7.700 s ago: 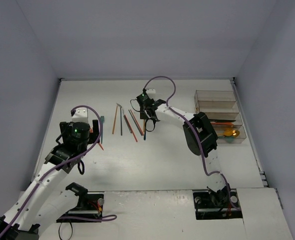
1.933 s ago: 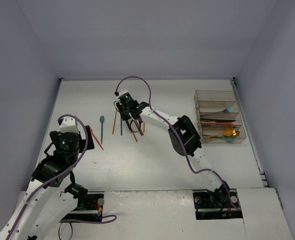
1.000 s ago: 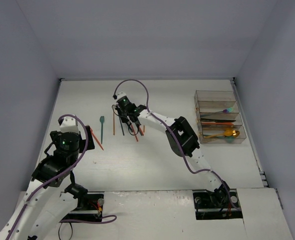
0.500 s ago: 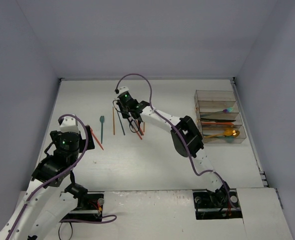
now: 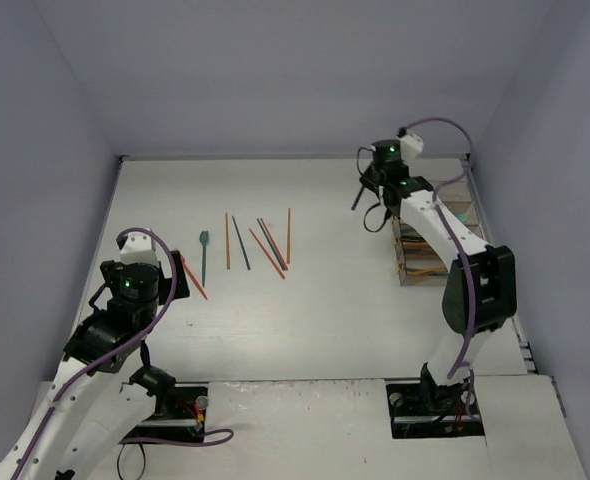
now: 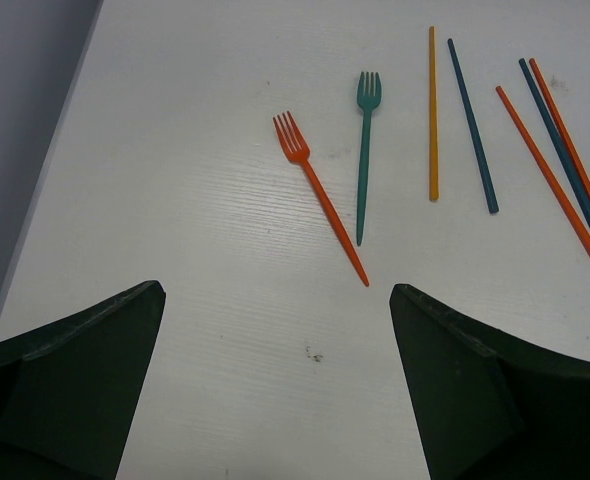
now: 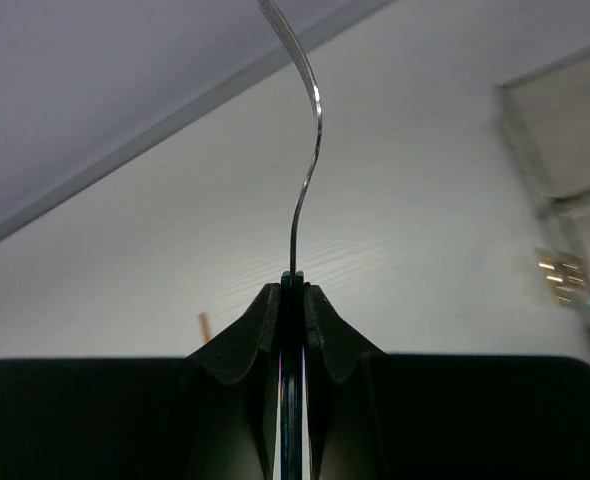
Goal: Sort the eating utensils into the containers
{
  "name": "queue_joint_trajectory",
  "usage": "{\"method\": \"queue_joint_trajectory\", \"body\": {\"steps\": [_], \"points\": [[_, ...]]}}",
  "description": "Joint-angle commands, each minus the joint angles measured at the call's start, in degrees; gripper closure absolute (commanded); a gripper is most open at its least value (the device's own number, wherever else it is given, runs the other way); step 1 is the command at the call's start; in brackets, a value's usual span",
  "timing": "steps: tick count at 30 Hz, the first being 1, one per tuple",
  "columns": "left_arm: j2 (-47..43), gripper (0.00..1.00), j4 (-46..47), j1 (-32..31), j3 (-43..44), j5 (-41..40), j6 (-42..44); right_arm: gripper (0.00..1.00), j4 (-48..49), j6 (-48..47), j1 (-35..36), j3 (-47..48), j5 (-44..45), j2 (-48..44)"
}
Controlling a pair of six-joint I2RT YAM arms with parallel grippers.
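Note:
My right gripper (image 5: 368, 189) is shut on a thin black utensil (image 5: 356, 203), held in the air just left of the far end of the containers (image 5: 427, 270). In the right wrist view the utensil (image 7: 305, 150) shows edge-on and curved, clamped between the closed fingers (image 7: 292, 290), so I cannot tell its type. My left gripper (image 6: 275, 295) is open and empty above the table, near an orange fork (image 6: 320, 195) and a teal fork (image 6: 363, 150). Several chopsticks (image 6: 433, 110) lie beyond them.
Orange, navy and red chopsticks (image 5: 267, 250) lie in a loose row mid-table, with the two forks (image 5: 201, 258) to their left. My right arm covers most of the containers. Walls close off the table at the back and on both sides.
My right gripper has lifted the black utensil from the chopstick group and swung it far to the right, up beside the containers. My left arm has drawn back a little.

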Motion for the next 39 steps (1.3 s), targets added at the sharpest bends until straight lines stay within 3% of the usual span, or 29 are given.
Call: {"method": "queue_joint_trajectory", "body": {"steps": [1, 8, 16, 39], "points": [[0.7, 0.05, 2.1, 0.4, 1.4, 0.4, 0.2, 1.00, 4.4, 14.4, -6.1, -9.6, 5.9, -10.1], [0.8, 0.05, 2.4, 0.5, 1.3, 0.7, 0.6, 1.00, 4.6, 24.7, -15.8, -19.8, 12.5, -16.1], [1.0, 0.05, 2.5, 0.5, 1.2, 0.4, 0.6, 1.00, 4.6, 32.2, -22.8, -20.2, 14.8, -11.0], [1.5, 0.05, 2.3, 0.5, 1.1, -0.3, 0.5, 1.00, 4.8, 40.2, -24.6, -11.1, 13.4, 4.9]]}}
